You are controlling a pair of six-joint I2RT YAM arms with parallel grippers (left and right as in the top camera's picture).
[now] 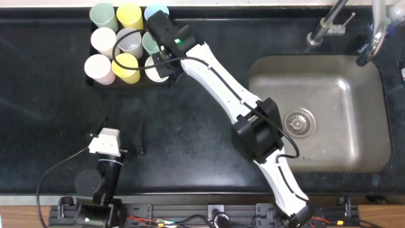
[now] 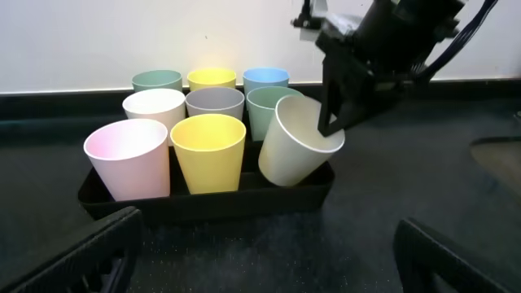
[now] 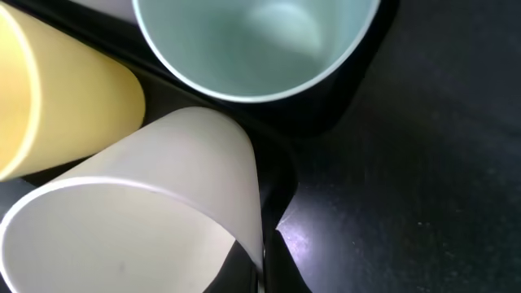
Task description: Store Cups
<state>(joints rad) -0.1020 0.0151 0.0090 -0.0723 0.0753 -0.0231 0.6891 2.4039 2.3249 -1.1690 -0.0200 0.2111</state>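
Tray (image 2: 244, 203): upper left of the top view, on the dark counter (image 1: 190, 126). The sink (image 1: 316, 107) is at the right of that view.

Count: eight cups stand upright in the tray, in three rows.
- The back row holds the green cup (image 2: 157, 80), a yellow one and a blue one.
- The middle row holds a white one, a grey one and the mint cup (image 2: 264, 106).
- The front row holds the pink cup (image 2: 130, 155) and the front yellow cup (image 2: 207, 150).

Ninth position, the front corner on the sink side: the cream cup (image 2: 297, 150) is there but tilted. Its body is down inside the tray corner and its mouth leans out over the tray wall. It sits just beside the mint cup and the front yellow cup.

Right gripper (image 2: 330, 122): clamped on the cream cup's rim, one finger inside the cup and one outside.

Left gripper (image 1: 121, 130): lower left of the top view, fingers spread wide and holding nothing, well apart from the tray.

The tray wall hides the cream cup's base, so I cannot tell whether it touches the tray floor.

Judgement: storing is nearly complete, eight of nine seated. What is left is to bring the cream cup upright, settle it in its corner and let go.
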